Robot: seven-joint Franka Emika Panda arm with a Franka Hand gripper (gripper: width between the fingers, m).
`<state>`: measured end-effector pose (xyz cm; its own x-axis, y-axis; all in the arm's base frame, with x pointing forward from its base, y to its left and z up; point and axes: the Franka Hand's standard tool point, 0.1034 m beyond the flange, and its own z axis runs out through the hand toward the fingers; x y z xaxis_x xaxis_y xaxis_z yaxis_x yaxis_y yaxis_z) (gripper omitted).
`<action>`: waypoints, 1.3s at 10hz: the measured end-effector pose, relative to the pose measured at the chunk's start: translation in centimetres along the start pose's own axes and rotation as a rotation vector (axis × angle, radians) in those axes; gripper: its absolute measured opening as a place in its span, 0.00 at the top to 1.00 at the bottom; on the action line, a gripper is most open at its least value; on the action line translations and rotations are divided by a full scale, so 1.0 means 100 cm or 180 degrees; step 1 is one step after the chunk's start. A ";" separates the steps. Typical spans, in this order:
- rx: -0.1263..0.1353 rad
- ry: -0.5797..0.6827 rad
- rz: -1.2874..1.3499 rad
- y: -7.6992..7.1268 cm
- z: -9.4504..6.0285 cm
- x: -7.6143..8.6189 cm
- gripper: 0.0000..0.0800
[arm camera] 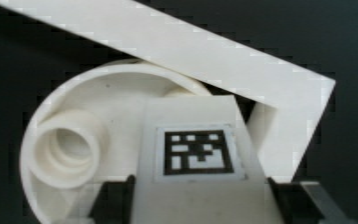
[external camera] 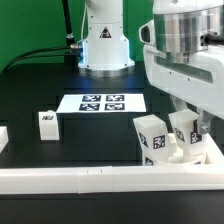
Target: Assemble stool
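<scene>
Gripping a tagged white leg block point(arm camera: 202, 150) between closed fingers point(arm camera: 114, 200), the robot's gripper point(external camera: 190, 125) hangs low over the tabletop point(external camera: 30, 90), toward the exterior view's right. In the wrist view the held block lies across the round white seat point(arm camera: 87, 130), just beside one of its raised sockets point(arm camera: 60, 145); whether block and seat touch cannot be told. A long white rail point(arm camera: 211, 50) runs close in front of the seat and the tabletop goes on in front of it. A second leg block point(external camera: 155, 140) stands just beside the held one. A third leg block point(external camera: 47, 122) sits well apart, toward the exterior view's left. Between them, farther back, the marker board point(external camera: 103, 102) lies flat.
</scene>
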<state>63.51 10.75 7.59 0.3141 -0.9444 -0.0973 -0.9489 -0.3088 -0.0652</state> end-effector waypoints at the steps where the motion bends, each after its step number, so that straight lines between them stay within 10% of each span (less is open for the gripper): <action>1: -0.0001 -0.0005 0.0595 0.000 -0.001 -0.001 0.58; 4: 0.0255 -0.0130 0.2414 0.001 0.007 -0.007 0.58; 6: 0.0273 -0.0139 0.2342 0.001 0.008 -0.009 0.58; 8: 0.0259 -0.0135 0.2048 0.001 0.008 -0.011 0.30; 13: 0.0347 -0.0124 0.0104 -0.012 -0.027 -0.025 0.19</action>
<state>63.82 13.19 10.58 0.2859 -0.9481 -0.1394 -0.9502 -0.2618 -0.1688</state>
